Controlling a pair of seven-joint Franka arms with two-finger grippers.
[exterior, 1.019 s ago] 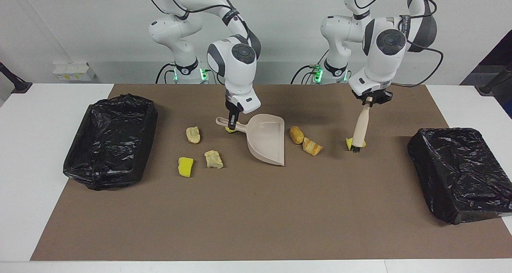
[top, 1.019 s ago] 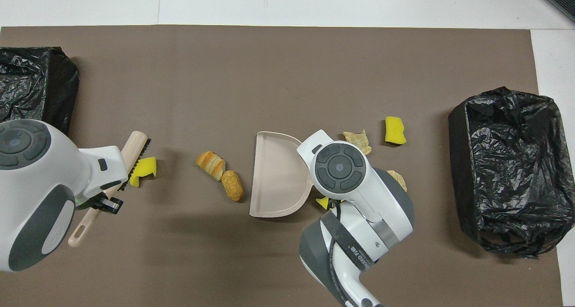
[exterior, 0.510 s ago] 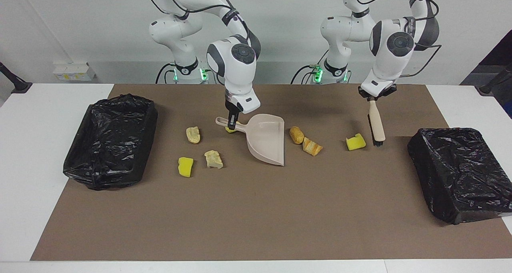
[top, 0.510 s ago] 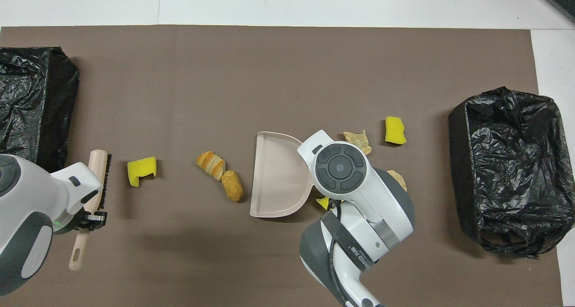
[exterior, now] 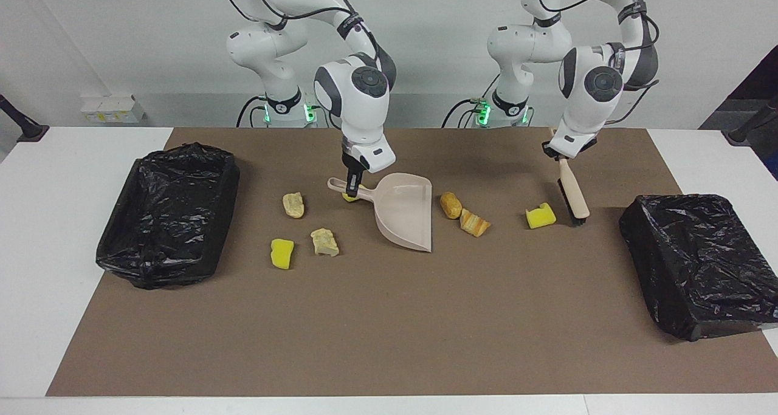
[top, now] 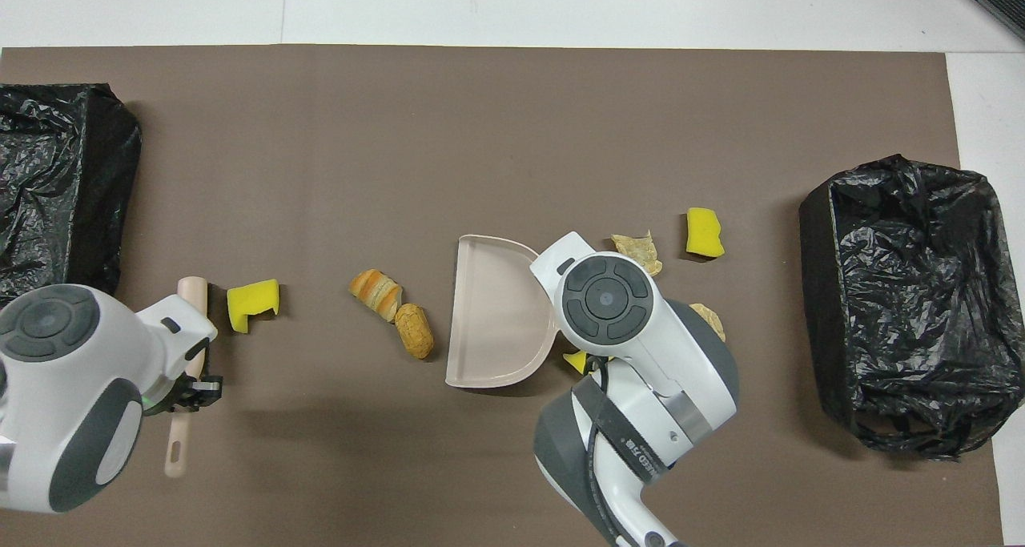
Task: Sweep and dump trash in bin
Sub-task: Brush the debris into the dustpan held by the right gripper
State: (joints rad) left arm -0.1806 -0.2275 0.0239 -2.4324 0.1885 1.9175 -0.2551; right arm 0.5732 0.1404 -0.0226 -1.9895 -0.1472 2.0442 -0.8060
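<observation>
My right gripper (exterior: 351,184) is shut on the handle of the beige dustpan (exterior: 406,214), which rests on the mat, its mouth toward two tan bread pieces (exterior: 450,204) (exterior: 474,222). A yellow sponge piece (exterior: 351,197) lies under the handle. My left gripper (exterior: 562,157) is shut on a wooden brush (exterior: 574,193), its bristles low beside another yellow sponge piece (exterior: 540,216), toward the left arm's end. Two beige lumps (exterior: 293,205) (exterior: 324,242) and a third yellow sponge piece (exterior: 281,253) lie on the dustpan's handle side.
One black bag-lined bin (exterior: 167,214) stands at the right arm's end of the brown mat, a second bin (exterior: 699,263) at the left arm's end. In the overhead view the right arm's wrist (top: 604,299) covers the dustpan's (top: 496,323) handle.
My left gripper swung the brush's head away from the yellow sponge piece, toward the left arm's end, and lowered it beside the sponge. The right arm and dustpan have not moved.
</observation>
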